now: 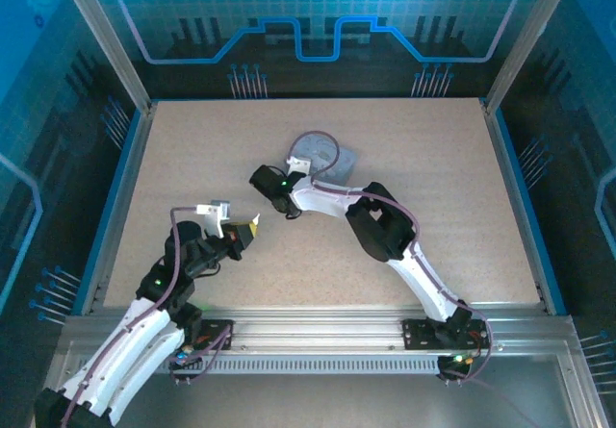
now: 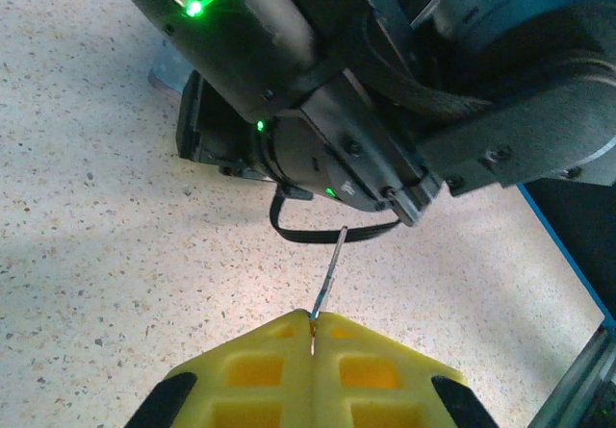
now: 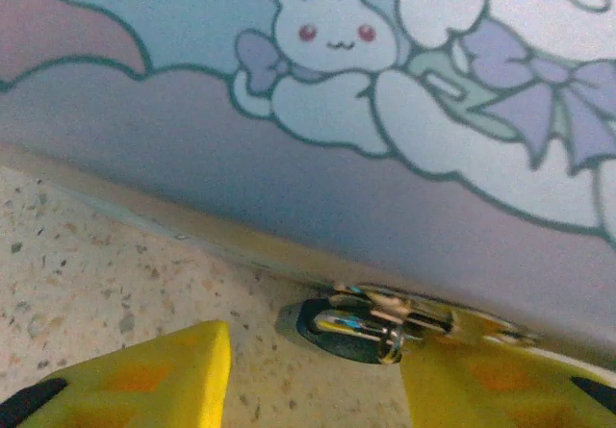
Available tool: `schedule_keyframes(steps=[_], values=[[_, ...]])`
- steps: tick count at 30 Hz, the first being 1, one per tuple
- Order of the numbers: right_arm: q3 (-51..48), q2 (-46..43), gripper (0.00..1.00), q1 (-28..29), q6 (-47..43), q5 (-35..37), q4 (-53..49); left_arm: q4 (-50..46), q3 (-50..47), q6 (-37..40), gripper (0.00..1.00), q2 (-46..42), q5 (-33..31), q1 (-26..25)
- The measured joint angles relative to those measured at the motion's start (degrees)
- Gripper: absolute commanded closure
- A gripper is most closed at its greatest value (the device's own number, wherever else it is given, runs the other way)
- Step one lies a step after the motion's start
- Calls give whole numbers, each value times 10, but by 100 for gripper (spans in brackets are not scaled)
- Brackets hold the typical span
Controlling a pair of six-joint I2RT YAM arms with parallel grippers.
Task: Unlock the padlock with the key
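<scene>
My left gripper (image 2: pixel 313 318) is shut on the key (image 2: pixel 330 266), a thin metal sliver that sticks out forward from between the yellow fingertips. In the top view the left gripper (image 1: pixel 253 225) hovers just left of the right arm's wrist (image 1: pixel 272 184). The padlock (image 3: pixel 364 326), small and dark with a shiny shackle, sits low against the foot of the tin (image 3: pixel 318 149). My right gripper (image 3: pixel 313 356) is open, with the padlock in the gap between its fingers. The padlock is close to the right finger (image 3: pixel 491 380) and apart from the left finger (image 3: pixel 154 380).
The pale tin (image 1: pixel 325 159) with a cartoon rabbit lies at the table's middle back, just beyond the right wrist. The right arm's dark wrist body (image 2: pixel 385 91) and a black cable loop (image 2: pixel 318 234) hang close ahead of the key. Blue rails edge the table (image 1: pixel 414 188).
</scene>
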Motion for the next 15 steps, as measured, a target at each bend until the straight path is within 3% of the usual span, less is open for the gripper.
schedule_keyframes(steps=[6,15], values=[[14,11,59,-6,17,1,-12,13,-4,0,100,0,5,0],[-19,-4,89,-7,23,21,-5,24,-12,0,100,-1,14,0]])
